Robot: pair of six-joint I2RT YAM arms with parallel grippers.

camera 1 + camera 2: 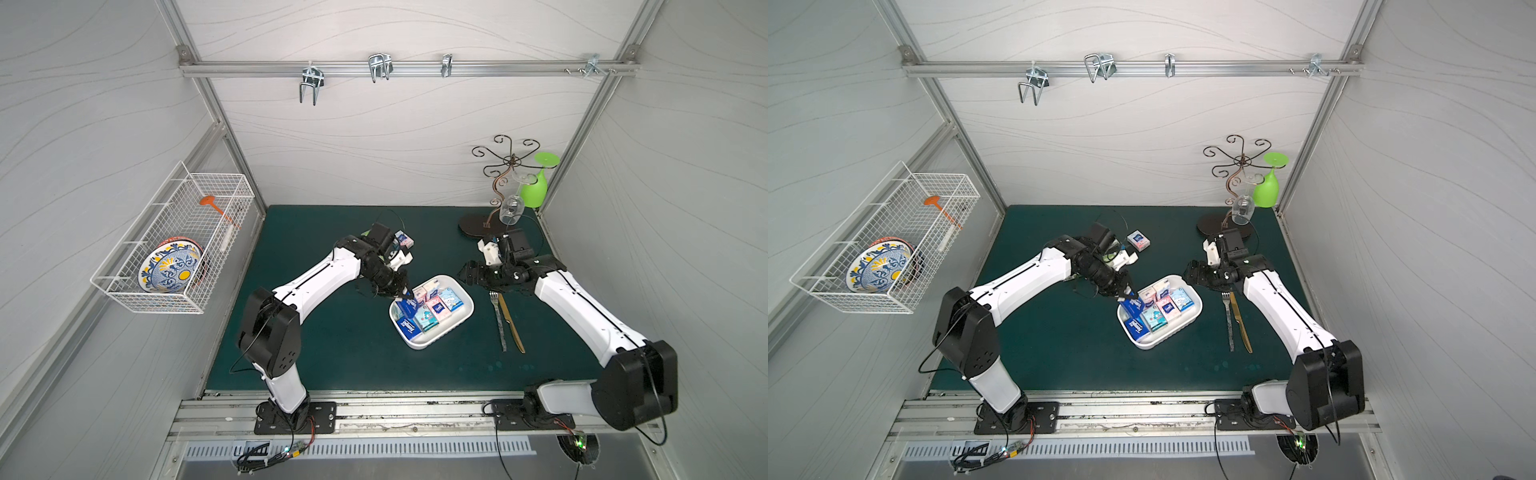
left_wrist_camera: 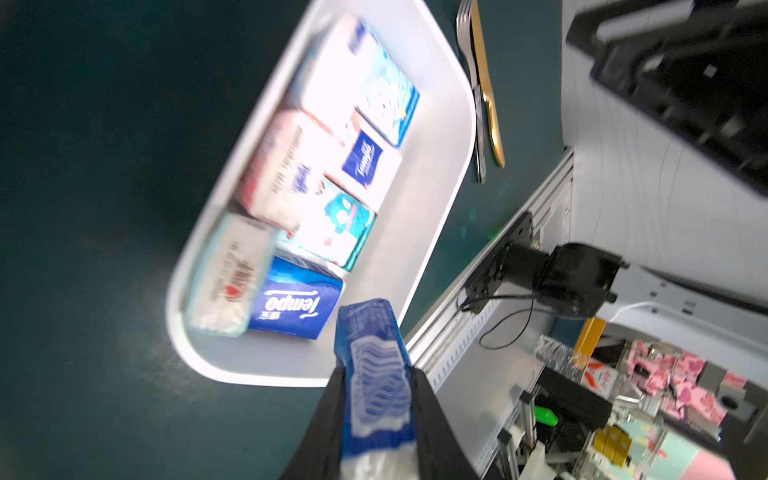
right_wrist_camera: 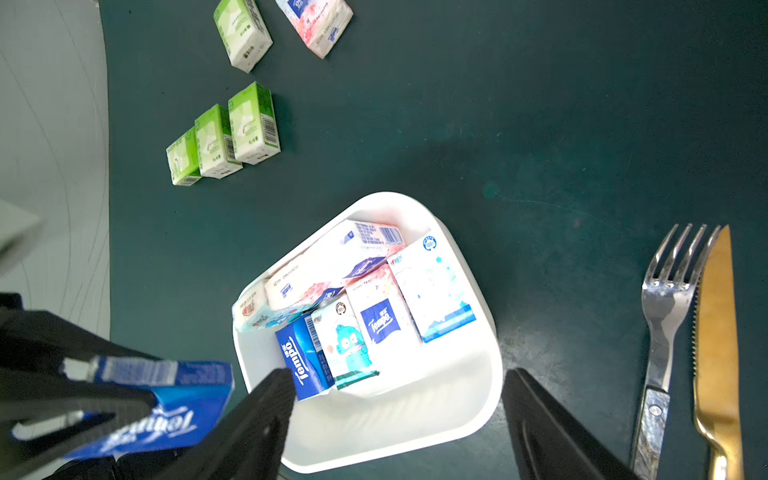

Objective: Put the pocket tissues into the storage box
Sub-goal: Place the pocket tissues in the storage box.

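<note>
dark blue packet (image 2: 376, 374) clamped in the left gripper (image 1: 405, 296), mid-frame at the storage box (image 1: 432, 343) edge; right gripper (image 3: 395, 379) spread wide, empty.

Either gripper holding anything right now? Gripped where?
Left gripper is shut on a dark blue tissue packet, pinched across its broad faces, one end sticking out past the fingertips. Right gripper is open, empty.

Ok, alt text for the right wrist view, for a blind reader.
A white storage box holding pocket tissues lies ahead of the open right gripper; beside it the left gripper holds a dark blue packet. Four green packets, a pink packet, a fork and a knife lie on the mat.
</note>
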